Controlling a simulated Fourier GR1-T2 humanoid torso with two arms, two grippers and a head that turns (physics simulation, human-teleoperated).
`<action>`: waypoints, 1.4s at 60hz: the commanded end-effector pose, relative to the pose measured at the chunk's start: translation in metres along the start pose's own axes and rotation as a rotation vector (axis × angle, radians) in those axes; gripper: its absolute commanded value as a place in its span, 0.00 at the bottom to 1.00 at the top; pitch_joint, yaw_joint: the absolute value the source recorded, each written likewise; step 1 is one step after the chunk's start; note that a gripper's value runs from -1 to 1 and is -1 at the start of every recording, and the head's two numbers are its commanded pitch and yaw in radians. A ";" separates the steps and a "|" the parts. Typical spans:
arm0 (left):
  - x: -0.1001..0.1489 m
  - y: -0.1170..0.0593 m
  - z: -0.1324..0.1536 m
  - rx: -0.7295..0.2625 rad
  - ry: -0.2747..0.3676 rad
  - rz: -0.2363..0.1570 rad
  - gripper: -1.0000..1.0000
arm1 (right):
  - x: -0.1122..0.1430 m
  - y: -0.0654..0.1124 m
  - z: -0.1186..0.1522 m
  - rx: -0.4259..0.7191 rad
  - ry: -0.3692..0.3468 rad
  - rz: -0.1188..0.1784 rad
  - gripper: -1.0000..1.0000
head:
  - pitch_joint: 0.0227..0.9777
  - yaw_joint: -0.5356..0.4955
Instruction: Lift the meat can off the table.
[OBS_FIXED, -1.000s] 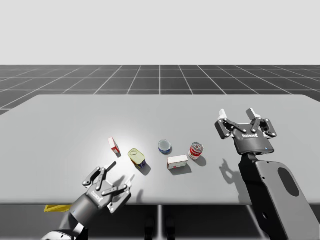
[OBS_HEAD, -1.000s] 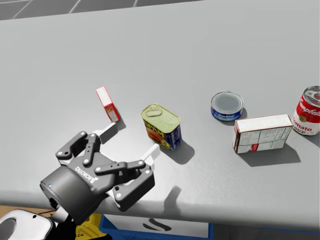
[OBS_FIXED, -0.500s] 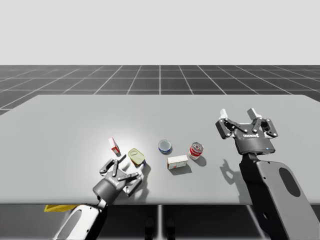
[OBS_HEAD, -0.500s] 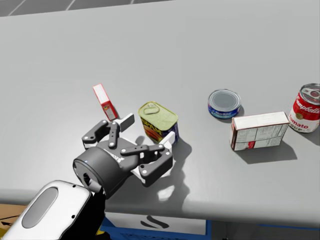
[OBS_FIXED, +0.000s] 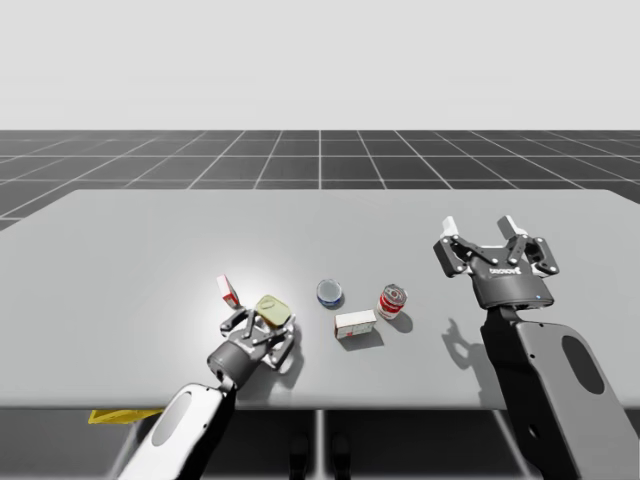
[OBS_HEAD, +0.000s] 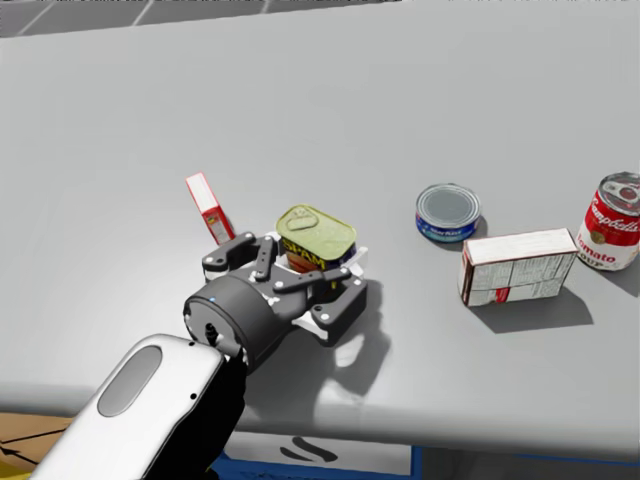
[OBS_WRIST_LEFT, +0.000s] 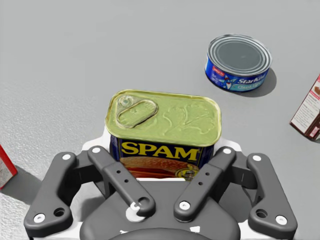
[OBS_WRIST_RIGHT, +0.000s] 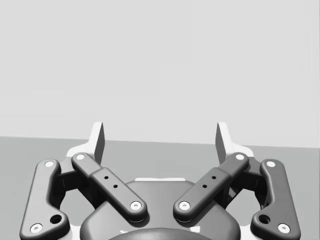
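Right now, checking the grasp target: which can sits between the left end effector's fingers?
The rectangular can with the yellow-green lid, gripped by my left end effector. The flat blue can and the red-and-white can stand well apart.

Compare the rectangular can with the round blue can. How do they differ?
The rectangular can is tall and boxy; the round blue can is low and circular. The rectangular can is held between the fingers of my left claw; the round blue can stands free. Both stand upright on the table.
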 end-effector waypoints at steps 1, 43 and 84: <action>-0.010 0.001 -0.002 -0.003 0.035 0.002 1.00 | 0.001 -0.001 0.000 -0.001 -0.002 -0.002 0.00 | 0.89 0.70; -0.013 -0.011 0.001 -0.042 0.042 -0.018 1.00 | 0.001 -0.004 -0.001 -0.001 -0.004 -0.008 0.00 | 0.47 0.70; 0.144 -0.021 0.041 -0.048 -0.289 -0.225 1.00 | 0.000 -0.004 -0.002 -0.003 -0.003 0.008 0.00 | 0.44 0.71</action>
